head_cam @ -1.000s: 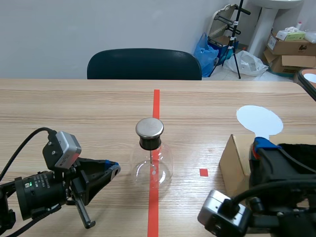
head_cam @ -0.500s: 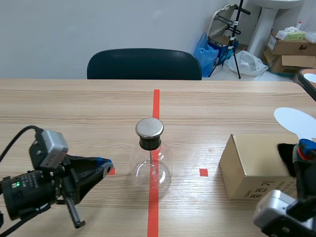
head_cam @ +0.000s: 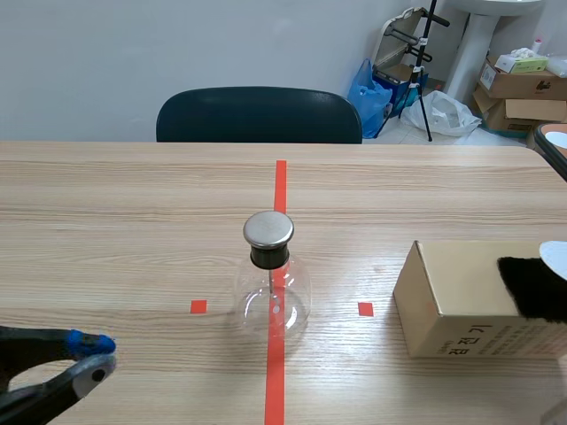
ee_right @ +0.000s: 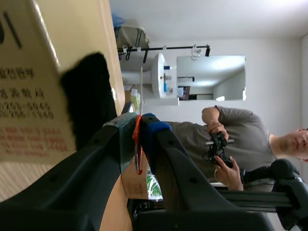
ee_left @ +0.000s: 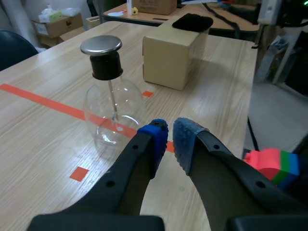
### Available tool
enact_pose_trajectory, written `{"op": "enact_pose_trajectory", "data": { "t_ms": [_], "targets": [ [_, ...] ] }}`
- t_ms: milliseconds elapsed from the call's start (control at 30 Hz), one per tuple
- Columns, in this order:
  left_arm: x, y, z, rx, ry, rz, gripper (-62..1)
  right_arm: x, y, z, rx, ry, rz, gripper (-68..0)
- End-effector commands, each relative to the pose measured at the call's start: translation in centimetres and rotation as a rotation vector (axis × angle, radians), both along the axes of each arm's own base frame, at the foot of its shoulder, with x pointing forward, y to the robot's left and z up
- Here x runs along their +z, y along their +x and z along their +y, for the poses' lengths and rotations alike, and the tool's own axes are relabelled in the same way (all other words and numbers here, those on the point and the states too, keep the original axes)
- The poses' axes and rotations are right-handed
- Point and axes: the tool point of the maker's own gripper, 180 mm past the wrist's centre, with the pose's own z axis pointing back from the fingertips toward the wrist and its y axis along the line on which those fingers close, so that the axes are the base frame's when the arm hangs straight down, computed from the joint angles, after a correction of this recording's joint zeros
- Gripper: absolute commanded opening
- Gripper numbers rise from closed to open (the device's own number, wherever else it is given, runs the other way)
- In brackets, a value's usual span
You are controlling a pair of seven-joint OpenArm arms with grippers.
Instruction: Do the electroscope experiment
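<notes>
The electroscope, a clear glass flask [head_cam: 271, 301] with a round metal cap [head_cam: 268, 228], stands on the red tape line at the table's middle. My left gripper [head_cam: 91, 359] hangs above the table at the near left, well short of the flask [ee_left: 113, 113]; its blue pads [ee_left: 155, 138] are together with nothing between them. At the right stands a cardboard box [head_cam: 452, 305] with a black cloth [head_cam: 534, 286] on top. My right gripper [ee_right: 138, 124] is shut on a thin white paddle, seen edge-on between its fingers. The paddle's white disc [head_cam: 556, 257] shows at the scene's right edge, above the cloth [ee_right: 89, 101].
A dark chair [head_cam: 259, 115] stands behind the table's far edge. Boxes and bags lie on the floor at the back right. Beyond the table edge near my left gripper sits a pink, green and blue block [ee_left: 272, 163]. A person [ee_right: 231, 139] holding a controller stands beyond my right gripper.
My left arm has drawn back toward the near left corner, away from the flask. My right arm has moved right with the white paddle, out of the scene view, uncovering the black cloth.
</notes>
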Motion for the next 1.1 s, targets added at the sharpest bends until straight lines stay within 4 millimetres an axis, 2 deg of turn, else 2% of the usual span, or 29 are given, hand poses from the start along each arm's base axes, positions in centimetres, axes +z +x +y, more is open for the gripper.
{"op": "enact_pose_trajectory", "data": {
  "t_ms": [0,100,233,267,400,700,933,967,1067],
  "targets": [
    [1.0,0.1,0.2,-0.005,-0.02,-0.014,-41.9,1.5,0.5,-0.2,0.009,-0.029,-0.075,-65.7],
    [1.8,-0.6,0.3,-0.044,-0.017,-0.029,-27.0,0.3,-0.2,-0.6,0.02,-0.031,-0.042,-65.7],
    [3.1,-1.3,0.4,-0.103,-0.071,-0.003,-2.3,-0.8,-0.4,-1.0,0.026,-0.027,-0.021,-65.7],
    [3.3,-1.5,0.6,-0.112,-0.081,0.008,1.4,-0.9,-0.3,-1.1,0.025,-0.027,-0.021,-65.7],
    [4.2,-1.7,1.0,-0.141,-0.122,0.052,1.4,-1.6,-0.3,-1.2,0.032,-0.026,-0.009,-65.7],
    [4.3,-1.6,1.1,-0.137,-0.121,0.042,1.4,-2.8,-0.8,-2.0,-0.002,-0.027,0.026,-65.8],
    [4.3,-1.5,1.1,-0.134,-0.12,0.038,1.4,-2.8,-1.3,0.5,0.136,-0.013,0.026,-65.8],
    [4.4,-1.4,1.1,-0.129,-0.123,0.037,1.4,-2.8,-1.2,0.2,0.119,-0.014,0.027,-65.8],
    [4.4,-1.3,1.1,-0.127,-0.123,0.034,1.4,-2.9,-0.8,-2.5,-0.028,-0.028,0.029,-65.8]
  ]
}}
